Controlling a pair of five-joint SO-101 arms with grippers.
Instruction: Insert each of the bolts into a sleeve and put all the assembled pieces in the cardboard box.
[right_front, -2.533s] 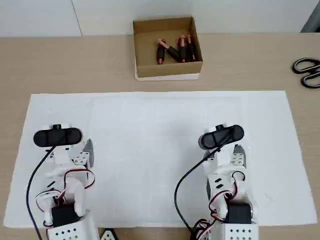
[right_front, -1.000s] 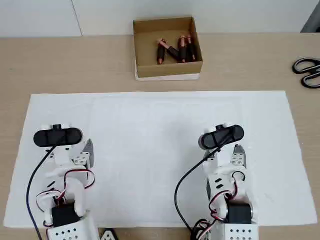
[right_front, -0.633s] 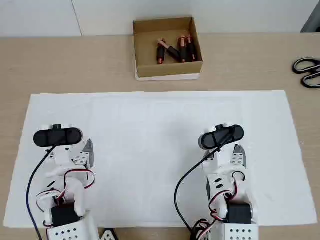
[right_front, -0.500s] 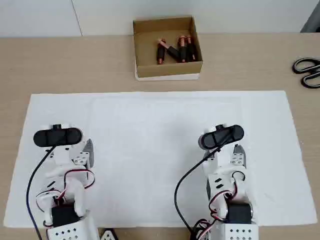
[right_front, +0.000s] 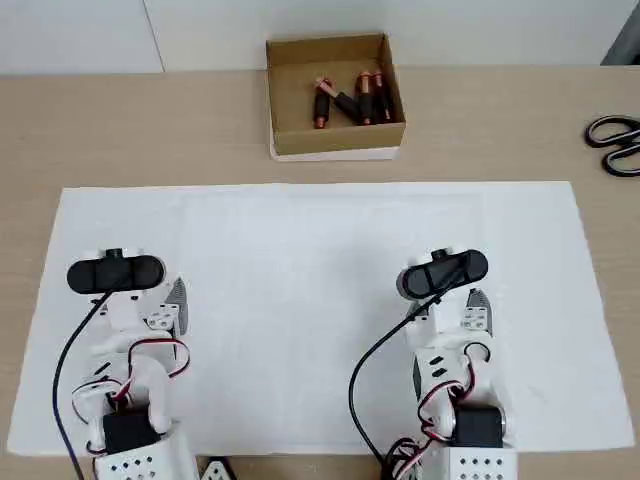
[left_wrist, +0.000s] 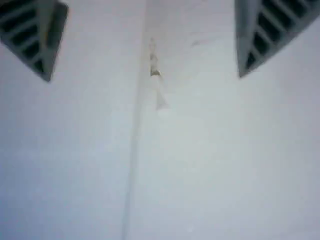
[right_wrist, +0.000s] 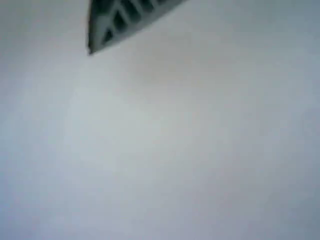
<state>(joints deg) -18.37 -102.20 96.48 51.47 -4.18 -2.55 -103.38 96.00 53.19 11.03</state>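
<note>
**Both arms parked, four pieces in the box, nothing moving**

The left end effector (left_wrist: 145, 75) is released: in its wrist view the two ribbed fingers (left_wrist: 37, 42) stand well apart with nothing between them, over the white sheet (right_front: 320, 270) and a faint crease (left_wrist: 137, 150) in it. The right end effector (right_front: 474, 304) also hangs close over the sheet with nothing in it, but whether it is released or clenched cannot be told. In the high view both arms sit folded back at the near edge of the sheet, well apart from each other.

Over the last few seconds nothing has changed. Neither arm has shifted, and the box contents lie just as they did. I read that stillness as the end of the work, not a pause between steps.

The assembled pieces (right_front: 350, 98) are in the cardboard box (right_front: 335, 138), which stands on the tabletop (right_front: 150, 130) just beyond the far edge of the sheet. Four dark sleeves with copper-coloured bolt ends lie there, three roughly side by side and one slanted across. No loose bolt or sleeve lies on the sheet, so the task looks complete. A pair of scissors (right_front: 615, 143) lies at the far right of the tabletop, well away from everything.

No brand, label or writing can be read on the box, the arms or the sheet.
</note>
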